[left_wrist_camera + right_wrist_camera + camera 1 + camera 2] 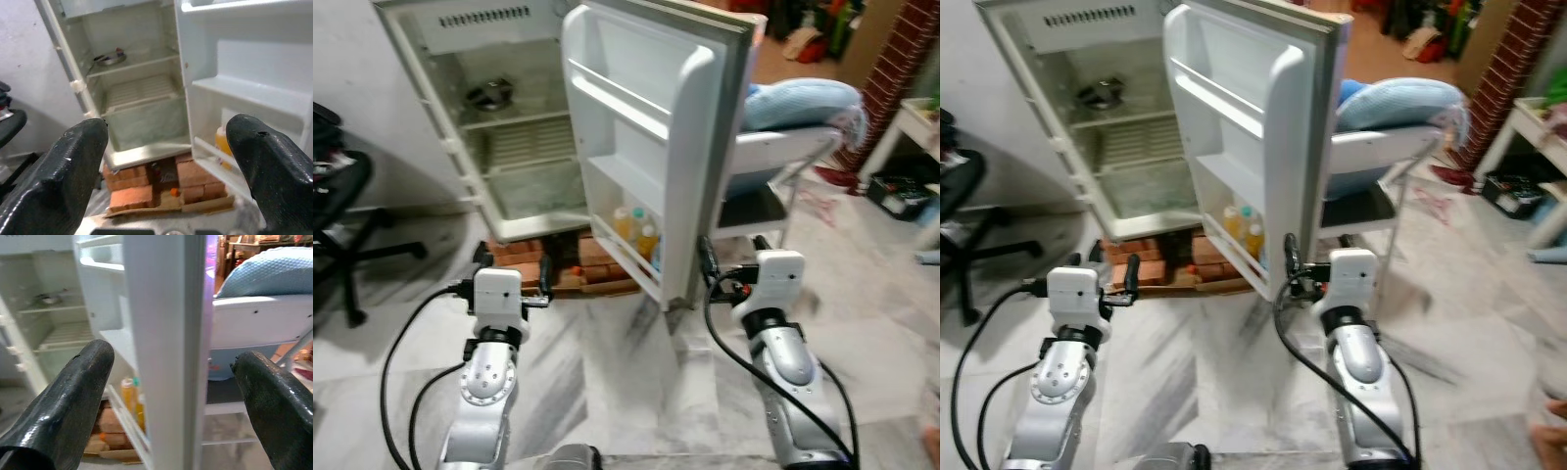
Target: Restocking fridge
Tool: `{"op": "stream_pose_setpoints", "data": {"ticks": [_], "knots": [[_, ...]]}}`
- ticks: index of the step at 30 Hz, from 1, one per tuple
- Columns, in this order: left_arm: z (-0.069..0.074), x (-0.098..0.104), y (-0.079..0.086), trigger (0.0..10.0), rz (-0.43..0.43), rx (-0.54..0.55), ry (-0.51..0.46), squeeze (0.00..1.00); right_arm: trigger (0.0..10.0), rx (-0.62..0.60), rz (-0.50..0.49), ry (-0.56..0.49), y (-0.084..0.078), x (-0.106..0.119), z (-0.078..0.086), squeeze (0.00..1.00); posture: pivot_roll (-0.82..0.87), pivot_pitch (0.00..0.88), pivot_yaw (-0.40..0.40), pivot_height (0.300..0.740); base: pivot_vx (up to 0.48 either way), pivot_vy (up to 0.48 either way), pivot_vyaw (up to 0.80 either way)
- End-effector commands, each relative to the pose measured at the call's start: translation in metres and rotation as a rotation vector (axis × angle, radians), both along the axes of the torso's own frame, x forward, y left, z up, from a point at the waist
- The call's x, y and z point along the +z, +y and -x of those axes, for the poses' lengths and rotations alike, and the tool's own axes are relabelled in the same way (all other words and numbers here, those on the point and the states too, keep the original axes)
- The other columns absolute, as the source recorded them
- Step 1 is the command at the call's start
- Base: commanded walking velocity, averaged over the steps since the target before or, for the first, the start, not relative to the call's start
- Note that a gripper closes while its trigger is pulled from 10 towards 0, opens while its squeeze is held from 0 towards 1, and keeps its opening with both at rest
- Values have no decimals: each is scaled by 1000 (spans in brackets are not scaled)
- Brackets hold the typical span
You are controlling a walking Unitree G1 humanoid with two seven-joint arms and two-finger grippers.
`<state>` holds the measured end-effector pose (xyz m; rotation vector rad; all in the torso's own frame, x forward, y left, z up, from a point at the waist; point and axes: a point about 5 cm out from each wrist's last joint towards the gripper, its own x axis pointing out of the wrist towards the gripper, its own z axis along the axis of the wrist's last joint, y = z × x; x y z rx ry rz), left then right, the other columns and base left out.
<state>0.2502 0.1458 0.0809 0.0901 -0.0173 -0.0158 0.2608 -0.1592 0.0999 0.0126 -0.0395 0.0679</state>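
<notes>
Both tools are raised in front of an open fridge (519, 117), and both have their black fingers spread wide with nothing between them. The left tool (166, 161) faces the fridge's interior and the bricks under it; its fingers (63, 176) are thick, glossy and rounded at the tips. The right tool (171, 396) faces the thin edge of the fridge door (646, 147), one finger showing on each side of it, touching nothing.

The fridge is a small white box with its door swung fully open. Inside are ribbed wire shelves and a clear, frosted drawer at the bottom; a shallow metal bowl (491, 94) sits on the upper shelf. The door's inner side is smooth moulded plastic with ledge-like racks. In the lowest rack stand a few bottles (636, 231), yellow and orange, one with a teal cap.

The fridge rests on red bricks (568, 269) over a flat sheet of cardboard. The floor (626, 372) is pale grey-veined marble. Behind the door is a white metal-framed chair (773, 176) with a blue textured cushion (798, 103) on it. A black office chair (342, 215) stands at the left.
</notes>
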Motion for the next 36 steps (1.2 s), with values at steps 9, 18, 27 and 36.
{"op": "stream_pose_setpoints", "data": {"ticks": [9,18,27,36], "knots": [[-6,3,-4,10000,-9,-22,-14,0,10000,-20,5,-55,2,13,-15,0,13,49,57,740,397,0,0],[-5,-1,-3,10000,-3,-3,19,0,10000,-25,24,-60,1,13,-15,0,11,59,52,740,243,0,0],[8,-24,-10,10000,157,-43,252,0,10000,-10,64,-73,-3,16,-18,0,25,70,45,740,0,0,81],[28,-53,-21,10000,153,-176,570,0,10000,31,33,-128,3,32,-45,0,43,72,38,740,0,0,458]]}}
